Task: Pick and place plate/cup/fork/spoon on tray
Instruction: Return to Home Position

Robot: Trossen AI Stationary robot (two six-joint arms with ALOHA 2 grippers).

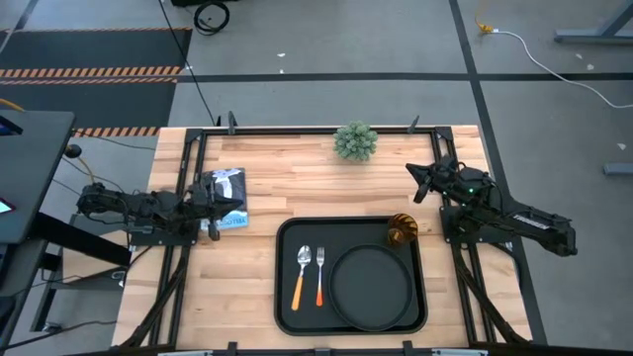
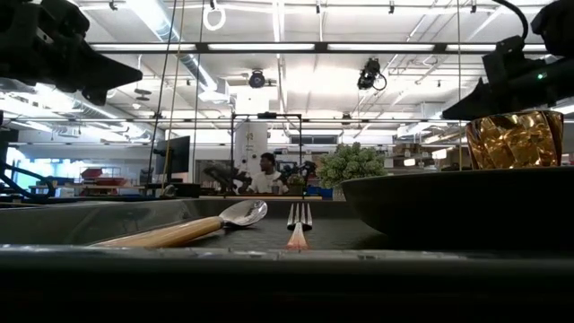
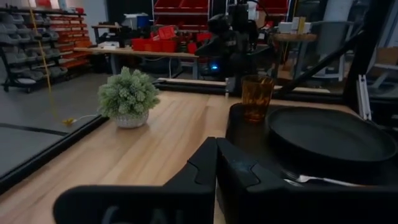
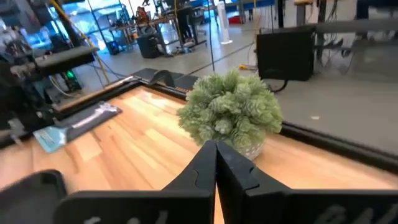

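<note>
Black tray [image 1: 287, 297] already holds plate [image 1: 373, 288], cup [image 1: 402, 230], fork [image 1: 320, 274], spoon [image 1: 301, 276]; both tools, left [image 1: 235, 207] and right [image 1: 419, 183], closed, empty; nothing left to pick.

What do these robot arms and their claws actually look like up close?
Both arms are dark, near-black jointed machines. The right arm shows a small green light near its wrist. Each ends in a claw of two flat, angular black fingers: the left claw and the right claw look alike. Thin dark cables trail from the left arm.
</note>
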